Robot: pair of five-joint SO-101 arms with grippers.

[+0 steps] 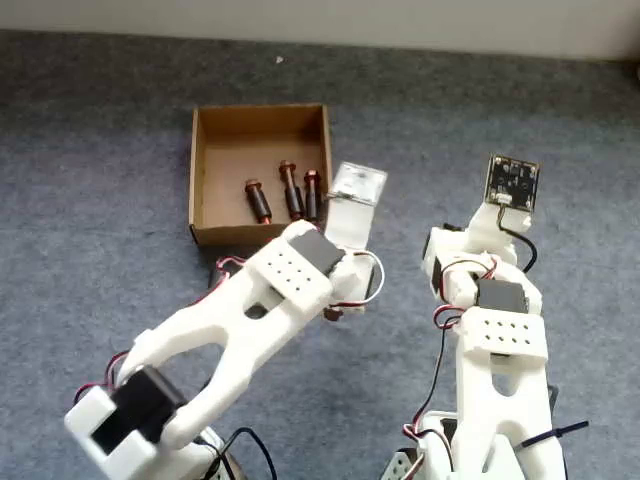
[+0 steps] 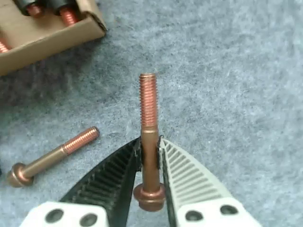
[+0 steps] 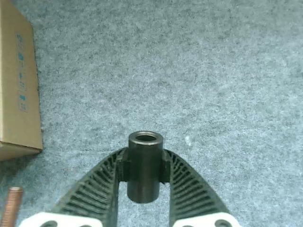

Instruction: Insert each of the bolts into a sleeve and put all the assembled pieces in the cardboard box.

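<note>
Bolt (image 2: 149, 118) clamped by left gripper (image 2: 150, 142), sleeve (image 3: 143, 165) by right gripper (image 3: 144, 153); three assemblies (image 1: 290, 192) lodged in cardboard box (image 1: 225, 150), 11 o'clock; loose bolt (image 2: 52, 156) unsleeved.

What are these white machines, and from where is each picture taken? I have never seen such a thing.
These are two small robot arms at a table covered in grey carpet. One picture looks down from above. The other two come from a camera on each arm's wrist. The left gripper is shut on a copper bolt, and another bolt lies loose on the carpet. The right gripper is shut on a dark sleeve. The cardboard box already holds three assembled pieces.
</note>
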